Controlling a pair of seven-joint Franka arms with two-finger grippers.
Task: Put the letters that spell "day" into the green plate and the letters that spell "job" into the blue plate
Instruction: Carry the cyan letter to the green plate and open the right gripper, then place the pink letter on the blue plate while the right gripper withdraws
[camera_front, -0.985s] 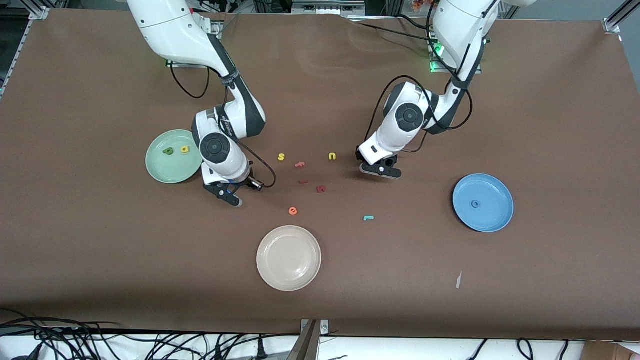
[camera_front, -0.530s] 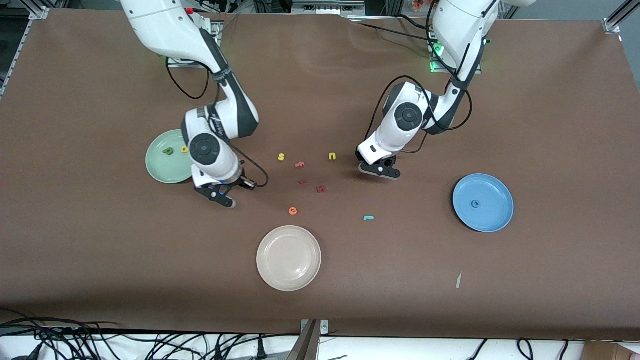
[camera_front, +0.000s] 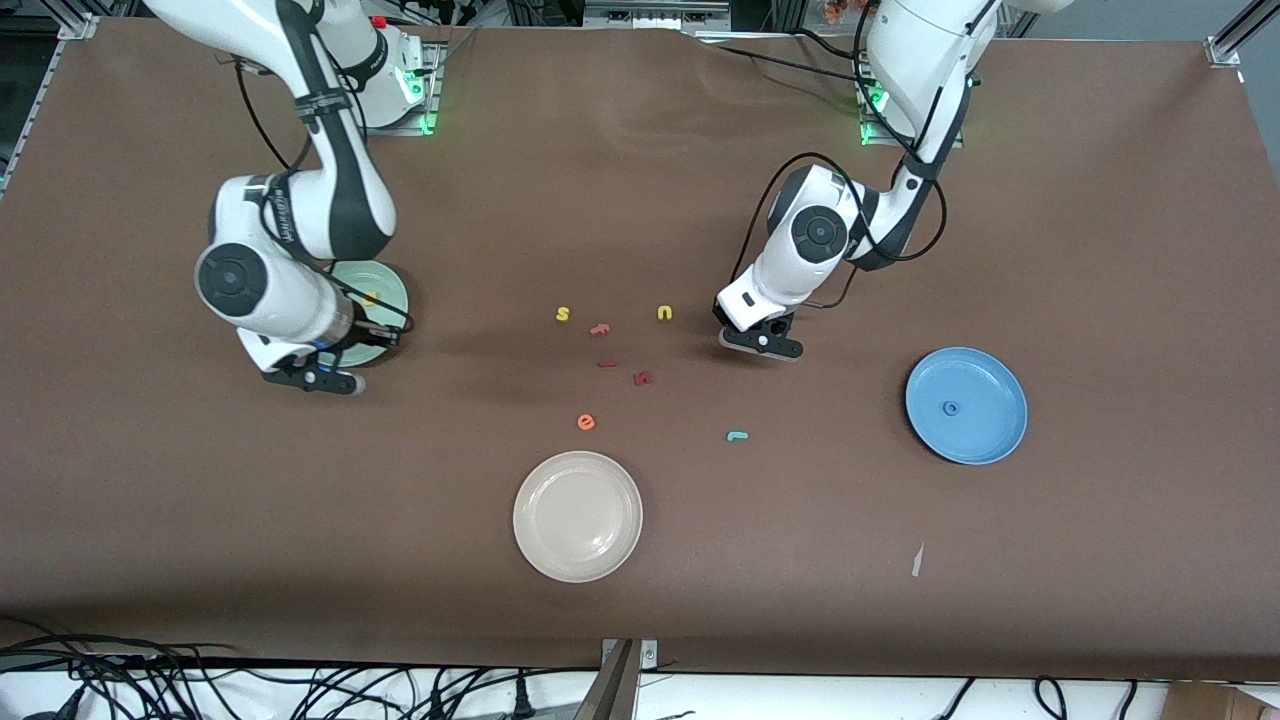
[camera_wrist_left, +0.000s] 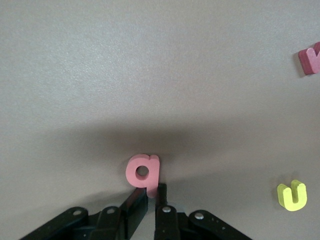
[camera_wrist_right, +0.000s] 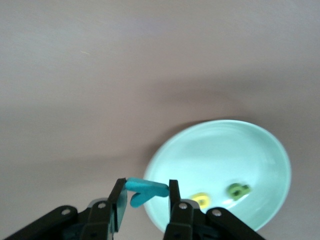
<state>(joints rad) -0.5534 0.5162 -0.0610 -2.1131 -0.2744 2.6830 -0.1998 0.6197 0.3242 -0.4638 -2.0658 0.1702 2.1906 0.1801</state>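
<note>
My left gripper (camera_front: 760, 342) (camera_wrist_left: 152, 190) is down at the table near the yellow "u" and shut on the stem of the salmon-pink "b" (camera_wrist_left: 142, 169). The right gripper (camera_front: 312, 379) (camera_wrist_right: 145, 189) is shut on the teal "y" (camera_wrist_right: 147, 190) and hangs by the rim of the green plate (camera_front: 392, 290) (camera_wrist_right: 220, 150). That plate holds the yellow "a" (camera_wrist_right: 201, 200) and olive "d" (camera_wrist_right: 239, 190); the right arm covers most of it in the front view. The blue "o" (camera_front: 950, 407) lies in the blue plate (camera_front: 990, 430). The teal "j" (camera_front: 737, 436) lies on the table.
A cream-white plate (camera_front: 577, 516) sits nearest the front camera. Loose letters lie mid-table: yellow "s" (camera_front: 563, 314), yellow "u" (camera_front: 665, 313) (camera_wrist_left: 292, 195), orange "e" (camera_front: 586, 422), and dark red letters (camera_front: 643, 378) (camera_wrist_left: 310, 60).
The right arm swung from mid-table to the green plate, carrying the teal "y". The left gripper's fingers closed on the pink "b"; that arm barely moved.
</note>
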